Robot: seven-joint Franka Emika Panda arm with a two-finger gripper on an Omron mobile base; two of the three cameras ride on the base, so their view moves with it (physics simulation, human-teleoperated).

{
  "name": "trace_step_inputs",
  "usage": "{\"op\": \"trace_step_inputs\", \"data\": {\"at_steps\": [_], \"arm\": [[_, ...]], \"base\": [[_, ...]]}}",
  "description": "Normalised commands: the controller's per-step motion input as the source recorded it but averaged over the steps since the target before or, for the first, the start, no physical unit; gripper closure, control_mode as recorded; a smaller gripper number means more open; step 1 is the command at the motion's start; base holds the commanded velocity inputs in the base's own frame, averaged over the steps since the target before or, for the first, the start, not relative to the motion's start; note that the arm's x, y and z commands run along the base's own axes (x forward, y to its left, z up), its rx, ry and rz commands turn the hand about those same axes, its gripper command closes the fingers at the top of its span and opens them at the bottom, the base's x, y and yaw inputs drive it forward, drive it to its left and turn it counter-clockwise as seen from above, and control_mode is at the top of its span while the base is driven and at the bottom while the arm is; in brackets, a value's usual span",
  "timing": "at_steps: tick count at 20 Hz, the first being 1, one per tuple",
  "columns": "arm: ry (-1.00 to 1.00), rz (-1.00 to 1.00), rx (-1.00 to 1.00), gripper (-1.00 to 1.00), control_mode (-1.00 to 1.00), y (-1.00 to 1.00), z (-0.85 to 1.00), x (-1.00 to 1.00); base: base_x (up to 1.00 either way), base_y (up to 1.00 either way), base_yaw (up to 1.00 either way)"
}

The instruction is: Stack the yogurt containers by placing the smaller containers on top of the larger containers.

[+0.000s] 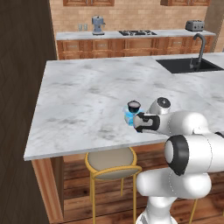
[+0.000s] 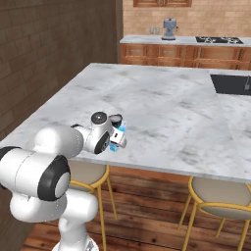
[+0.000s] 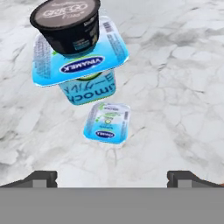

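The larger container, a squarish light-blue tub [image 3: 81, 65] with a white rim, stands on the marble island counter [image 1: 87, 96] near its front edge. One of the smaller containers, a dark round cup [image 3: 68, 24] with a pale top, sits on top of the tub, upright and roughly centred. The other, a tiny light-blue cup [image 3: 107, 123], stands on the counter just in front of the tub. My gripper [image 3: 113, 177] hovers open in front of the tiny cup, with nothing between its fingertips. From the left base view the dark cup [image 1: 134, 106] and tub [image 1: 129, 117] show just left of my gripper [image 1: 139, 122].
A black sink [image 1: 188, 65] with a faucet [image 1: 199, 50] lies at the island's far right. Yellow-legged stools [image 1: 111, 164] [image 2: 215, 196] stand under the front edge. A dark wall [image 1: 22, 87] runs on the left. The rear counter carries a coffee machine [image 1: 98, 25] and a toaster [image 1: 194, 25].
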Motion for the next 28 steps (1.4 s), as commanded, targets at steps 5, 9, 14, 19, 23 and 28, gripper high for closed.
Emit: {"op": "trace_step_inputs", "data": {"at_steps": [5,9,14,19,23,28], "arm": [[0.00,0.00,-0.01,-1.00,-1.00,0.00,-0.05,0.01],[0.01,0.00,0.00,-1.00,-1.00,0.00,0.00,0.05],[0.03,0.00,0.00,-1.00,-1.00,0.00,0.00,0.19],[0.03,0.00,0.00,-1.00,-1.00,0.00,-0.03,0.14],[0.00,0.00,0.00,-1.00,-1.00,0.00,-0.01,0.02],[0.00,0.00,0.00,-1.00,-1.00,0.00,-0.19,0.08]], "base": [[0.00,0.00,0.00],[0.00,0.00,0.00],[0.00,0.00,0.00],[0.00,0.00,0.00],[0.00,0.00,0.00],[0.00,0.00,0.00]]}}
